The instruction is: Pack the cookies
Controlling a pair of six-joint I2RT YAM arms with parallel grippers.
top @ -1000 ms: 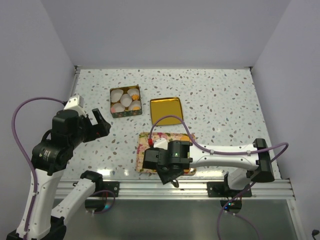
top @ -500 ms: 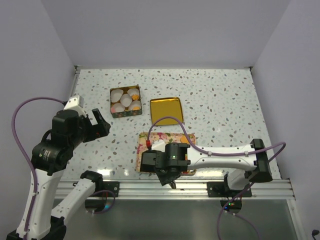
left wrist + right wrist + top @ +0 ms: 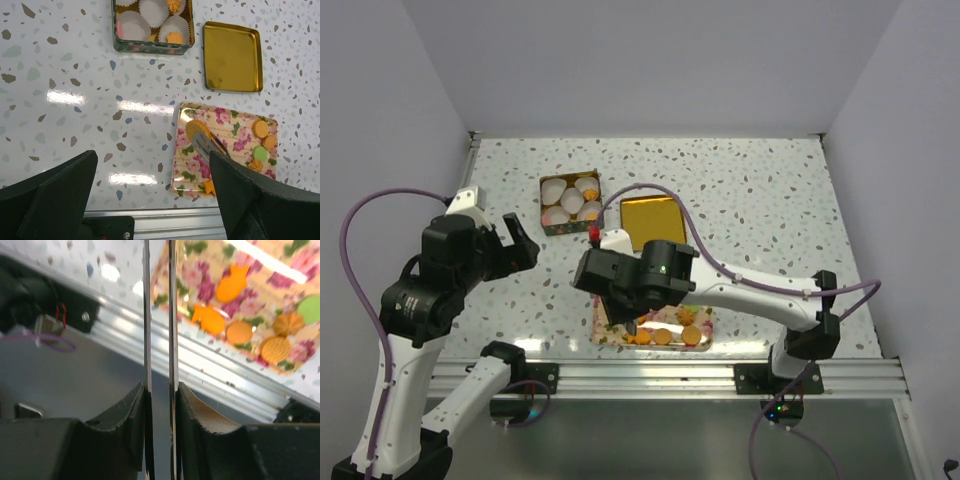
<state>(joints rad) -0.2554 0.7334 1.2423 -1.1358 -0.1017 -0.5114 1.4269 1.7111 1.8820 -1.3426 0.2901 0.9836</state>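
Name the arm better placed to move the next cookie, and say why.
Right. The right pincer grips tongs whose tips hang over the floral tray of cookies; the left pincer is open, empty, off to the side.

The top camera looks down from above and behind the arm bases on the whole table (image 3: 770, 190). The left wrist camera looks steeply down from high up and shares the flowered tray (image 3: 230, 125), gold lid (image 3: 232, 57) and tin (image 3: 150, 47) with it. The right wrist camera, close and tilted, looks along the metal tongs (image 3: 146, 315) in the right gripper (image 3: 160, 387) at the same tray's near edge.
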